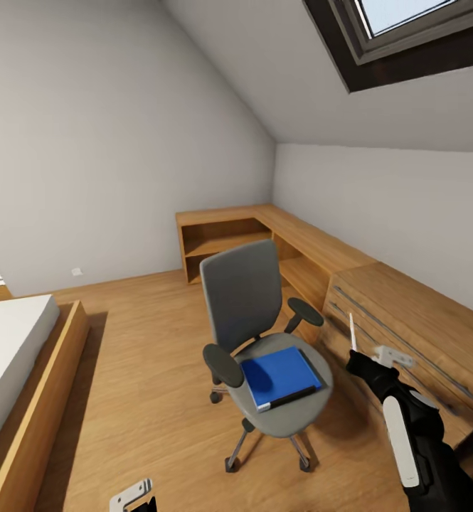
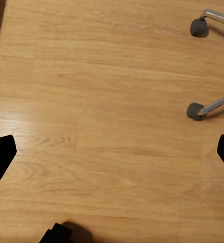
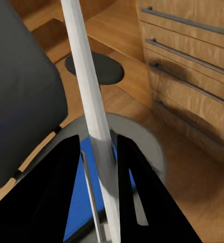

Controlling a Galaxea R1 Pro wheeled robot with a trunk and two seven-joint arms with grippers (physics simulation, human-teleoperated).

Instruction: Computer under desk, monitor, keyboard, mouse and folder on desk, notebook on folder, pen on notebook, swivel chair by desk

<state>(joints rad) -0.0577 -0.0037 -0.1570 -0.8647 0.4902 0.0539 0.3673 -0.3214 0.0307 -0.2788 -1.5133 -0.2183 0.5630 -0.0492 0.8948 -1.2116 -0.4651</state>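
Attic bedroom, light wood floor (image 1: 144, 370): grey-upholstered swivel chair (image 1: 247, 299) carrying bright blue flat folder (image 1: 279, 375).
My right hand (image 3: 97, 167) clamps thin white pen (image 3: 86, 101); left hand (image 2: 112, 152) spread apart. Risk: pen slipping if jolted.

open wood floor (image 1: 144, 370) lies left of the swivel chair (image 1: 254, 334), up to the low bed (image 1: 23, 384). on the chair's right only a narrow gap separates its armrest (image 1: 305, 311) from the wooden drawer cabinet (image 1: 407, 334) (handles jut out). the chair's backrest walls the seat's far side; its chrome legs (image 2: 213, 104) and casters spread over the floor.
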